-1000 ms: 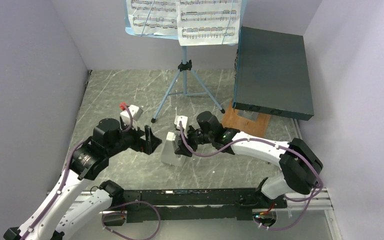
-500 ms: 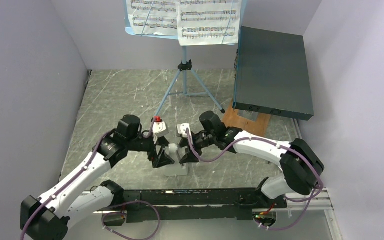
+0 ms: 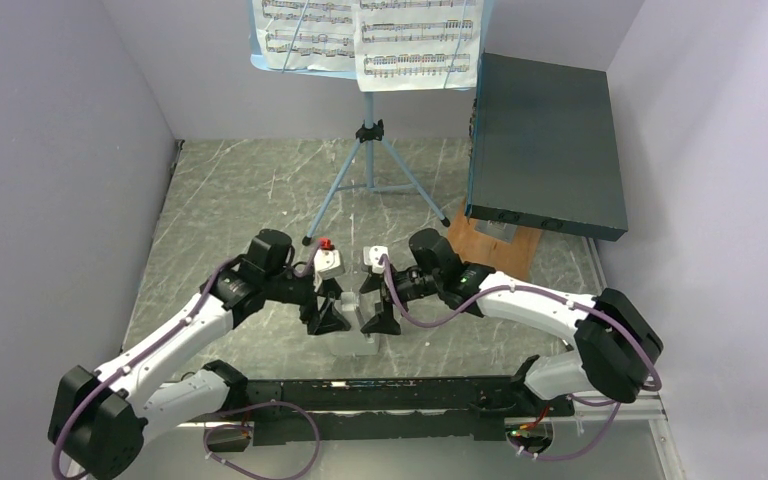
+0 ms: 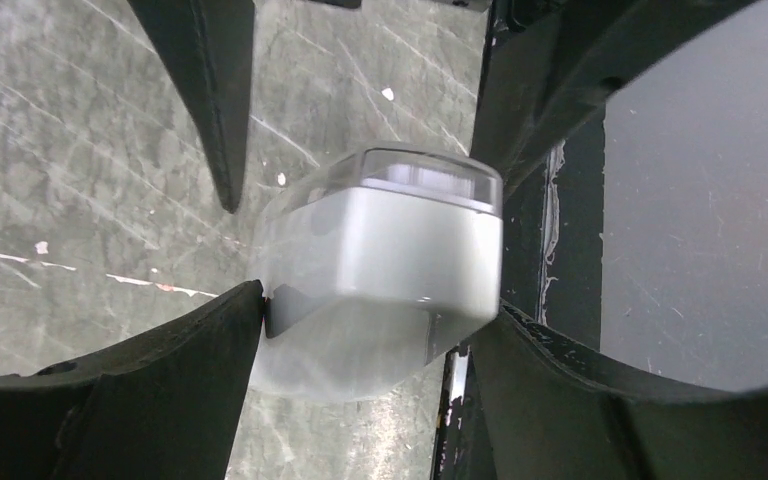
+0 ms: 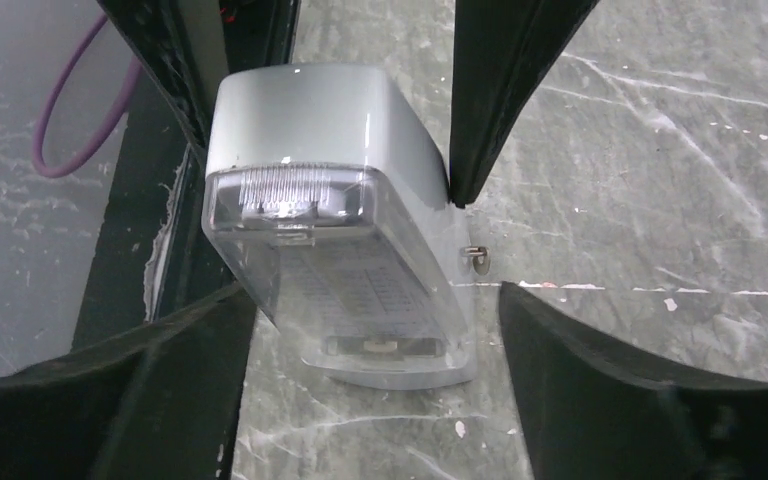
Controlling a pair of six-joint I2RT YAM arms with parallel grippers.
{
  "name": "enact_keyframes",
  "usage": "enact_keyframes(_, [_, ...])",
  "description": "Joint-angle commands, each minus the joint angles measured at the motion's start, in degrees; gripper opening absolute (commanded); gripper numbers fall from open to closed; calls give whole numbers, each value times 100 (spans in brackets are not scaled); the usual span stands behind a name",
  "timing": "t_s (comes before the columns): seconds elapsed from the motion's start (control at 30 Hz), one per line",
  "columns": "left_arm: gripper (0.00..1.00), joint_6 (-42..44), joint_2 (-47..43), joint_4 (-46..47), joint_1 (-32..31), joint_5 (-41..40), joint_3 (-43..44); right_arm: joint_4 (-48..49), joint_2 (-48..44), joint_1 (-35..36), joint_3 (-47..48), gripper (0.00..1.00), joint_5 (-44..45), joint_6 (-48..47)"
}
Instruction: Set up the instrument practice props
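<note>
The metronome (image 5: pixel 300 120) sits on the table (image 3: pixel 230 190) close to the near edge, between both arms. The left gripper (image 4: pixel 372 310) seems clamped on its sides. The right gripper (image 5: pixel 375 295) stands apart around it.

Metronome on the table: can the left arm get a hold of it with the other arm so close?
Probably yes. The left fingers sit on both sides of the metronome, about touching it. The right fingers flank it from the opposite side with a gap, so they seem not to block.
</note>
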Motion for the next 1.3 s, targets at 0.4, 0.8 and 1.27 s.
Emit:
enact_keyframes(0.4, [59, 303, 343, -28, -237, 567, 220, 714, -335, -10, -165, 81, 222, 653])
enact_keyframes(0.8, [74, -4, 232, 519, -574, 598, 63, 733, -671, -9, -355, 86, 361, 829])
enact_keyframes(1.27, [42, 230, 262, 214, -635, 302, 203, 403, -1071, -9, -670, 91, 397, 739])
